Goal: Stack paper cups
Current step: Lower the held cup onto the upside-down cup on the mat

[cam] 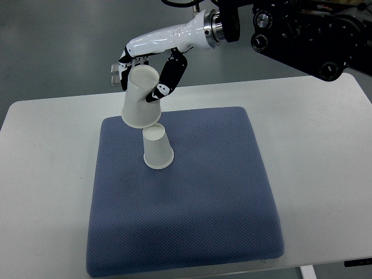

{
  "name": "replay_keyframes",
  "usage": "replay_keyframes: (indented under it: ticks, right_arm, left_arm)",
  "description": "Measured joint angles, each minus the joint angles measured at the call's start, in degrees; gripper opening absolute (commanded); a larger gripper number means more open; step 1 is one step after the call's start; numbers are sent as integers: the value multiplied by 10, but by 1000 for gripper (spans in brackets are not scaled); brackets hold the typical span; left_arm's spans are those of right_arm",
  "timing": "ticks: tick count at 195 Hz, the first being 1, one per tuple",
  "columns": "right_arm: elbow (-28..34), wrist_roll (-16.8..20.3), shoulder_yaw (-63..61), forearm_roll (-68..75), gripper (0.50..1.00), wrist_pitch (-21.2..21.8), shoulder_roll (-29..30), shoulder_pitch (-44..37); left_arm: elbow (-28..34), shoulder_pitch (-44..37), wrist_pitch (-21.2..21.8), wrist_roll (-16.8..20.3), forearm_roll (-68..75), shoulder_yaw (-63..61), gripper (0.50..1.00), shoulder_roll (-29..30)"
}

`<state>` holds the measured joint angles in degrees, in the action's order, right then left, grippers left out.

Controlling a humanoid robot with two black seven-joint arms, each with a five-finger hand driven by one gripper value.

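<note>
Cups number two, both plain white paper. One white paper cup (157, 148) stands upside down on the blue quilted fabric mat (186, 232), its narrow closed base facing up and its wide rim resting on the cloth, in the far left part of the mat. The second white paper cup (139, 96) is held in the air directly over it, also inverted and tilted, with its base pointing up and away and its open rim lowest. That rim sits just above the base of the standing cup; contact between the two cannot be confirmed from this angle.

The right hand (145, 72), white-shelled with black finger segments, reaches in from the upper right on a white forearm joined to a black arm assembly. Its fingers are clamped around the upper body of the raised cup: a black thumb (168, 78) presses the right side, and the remaining fingers (123, 64) wrap the left and far sides.

The mat lies flat on a white rectangular table (325, 151) and covers most of its middle. Grey floor (58, 46) shows beyond the table's far edge.
</note>
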<state>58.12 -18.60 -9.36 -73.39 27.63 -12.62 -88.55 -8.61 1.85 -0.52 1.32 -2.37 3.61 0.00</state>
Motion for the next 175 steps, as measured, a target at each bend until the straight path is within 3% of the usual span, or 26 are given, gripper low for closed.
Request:
replay_keyframes:
  ticks: [86,175]
  right_arm:
    - [-48,11,41,-23,500,-29,69,16]
    - [-75,11,57,-50,500,-22,74,16]
  left_arm:
    - [0,0,0,0,0,0,1000,0]
    - [0,0,0,0,0,0,1000,0]
